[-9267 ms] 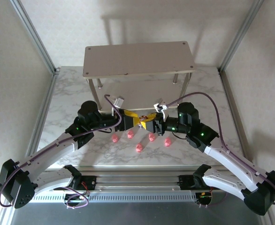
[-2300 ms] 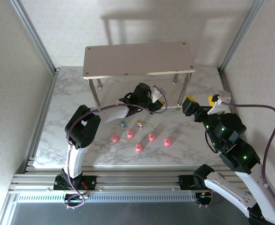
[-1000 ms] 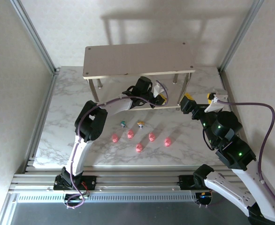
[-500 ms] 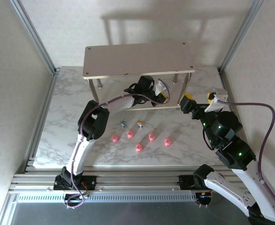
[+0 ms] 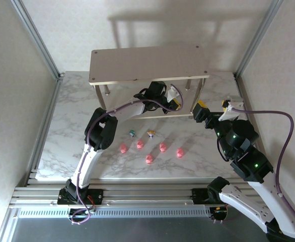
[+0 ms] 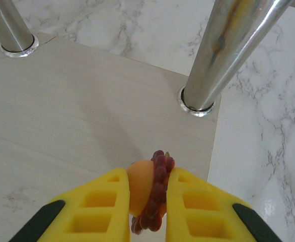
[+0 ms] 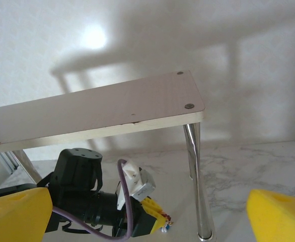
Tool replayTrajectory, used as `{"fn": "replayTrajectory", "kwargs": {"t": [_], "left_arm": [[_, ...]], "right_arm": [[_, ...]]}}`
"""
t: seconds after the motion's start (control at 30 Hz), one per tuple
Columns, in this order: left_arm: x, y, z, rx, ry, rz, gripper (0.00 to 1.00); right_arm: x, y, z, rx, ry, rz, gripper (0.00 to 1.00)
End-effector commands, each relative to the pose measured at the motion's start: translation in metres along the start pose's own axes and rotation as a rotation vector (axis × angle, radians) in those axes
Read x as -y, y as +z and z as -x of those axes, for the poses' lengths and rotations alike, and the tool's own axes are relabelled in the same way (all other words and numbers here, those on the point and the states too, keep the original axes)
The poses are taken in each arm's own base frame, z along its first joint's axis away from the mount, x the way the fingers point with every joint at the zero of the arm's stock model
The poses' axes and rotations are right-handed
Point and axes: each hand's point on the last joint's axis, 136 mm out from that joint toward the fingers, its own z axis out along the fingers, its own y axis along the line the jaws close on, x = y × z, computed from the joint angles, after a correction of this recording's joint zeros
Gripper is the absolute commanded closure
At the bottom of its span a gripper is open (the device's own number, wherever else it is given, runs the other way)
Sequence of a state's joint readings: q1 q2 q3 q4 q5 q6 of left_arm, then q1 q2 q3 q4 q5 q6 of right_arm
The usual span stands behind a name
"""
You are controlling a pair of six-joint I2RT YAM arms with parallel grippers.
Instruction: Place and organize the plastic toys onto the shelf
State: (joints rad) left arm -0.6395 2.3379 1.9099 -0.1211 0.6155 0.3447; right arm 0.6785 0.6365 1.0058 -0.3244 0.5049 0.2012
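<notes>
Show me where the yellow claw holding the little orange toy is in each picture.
Top view: the left claw is mid-picture, at the front of the shelf, just left of the shiny front leg.
Left wrist view: bottom centre, shut on the toy; the leg stands up and right of it.
Right wrist view: bottom centre, left of the leg.
Shared landmark: that leg.

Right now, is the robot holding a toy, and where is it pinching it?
The left gripper pinches a small orange-and-dark-red toy by its sides between yellow fingers, above the lower shelf board. The right gripper holds nothing.
</notes>
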Motion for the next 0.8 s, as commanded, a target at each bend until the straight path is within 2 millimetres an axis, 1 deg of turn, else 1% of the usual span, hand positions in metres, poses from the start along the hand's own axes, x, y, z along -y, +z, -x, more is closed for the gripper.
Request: {"fn": "replayTrajectory", "kwargs": {"t": [0.0, 0.3, 0.77], "left_arm": [[-0.007, 0.0011, -0.0098, -0.037, -0.004, 0.01, 0.91], [-0.0074, 0.0006, -0.0067, -0.029, -0.005, 0.012, 0.9], [-0.0076, -0.0005, -0.0053, -0.028, -0.001, 0.015, 0.82]], "right_arm": [[0.0036, -0.0004, 0.0067, 0.039, 0.009, -0.016, 0.01], [0.0024, -0.0004, 0.0074, 0.041, 0.011, -0.01, 0.01], [0.0003, 0.0007, 0.0072, 0.043, 0.013, 0.0, 0.01]]}}
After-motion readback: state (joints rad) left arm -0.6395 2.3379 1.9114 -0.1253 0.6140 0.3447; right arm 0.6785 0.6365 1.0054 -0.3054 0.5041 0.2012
